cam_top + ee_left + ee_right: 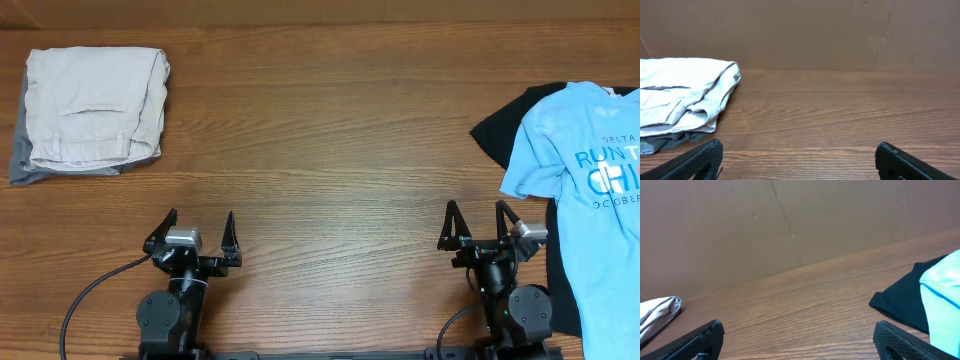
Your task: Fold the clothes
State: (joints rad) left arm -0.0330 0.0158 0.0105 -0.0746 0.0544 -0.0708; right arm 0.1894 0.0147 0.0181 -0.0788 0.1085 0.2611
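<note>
Wide apart and holding nothing, my right gripper (476,212) sits well above the table (330,130) at the near edge, and my left gripper (201,220) matches it, jaws spread and bare, well off to the other side. The light blue T-shirt (580,150) lies at the right edge of the table, spread flat on top of a black garment (500,125) that shows past its far-left side. From my right gripper it is ahead and to the right, its near sleeve just beyond my right finger; from my left gripper it is well apart, across most of the table. Its lettering reads straight across in the overhead view, so I judge the collar is toward the far edge and the hem toward me, with the long axis running far to near; part of the shirt runs out of view on the right. My right arm is plainly the nearer one and should lead, reaching forward and right to the sleeve. Both arms are folded back over their bases, fingers pointing toward the far wall. A folded beige pile (95,105) rests at the far left, ahead of my left gripper.
</note>
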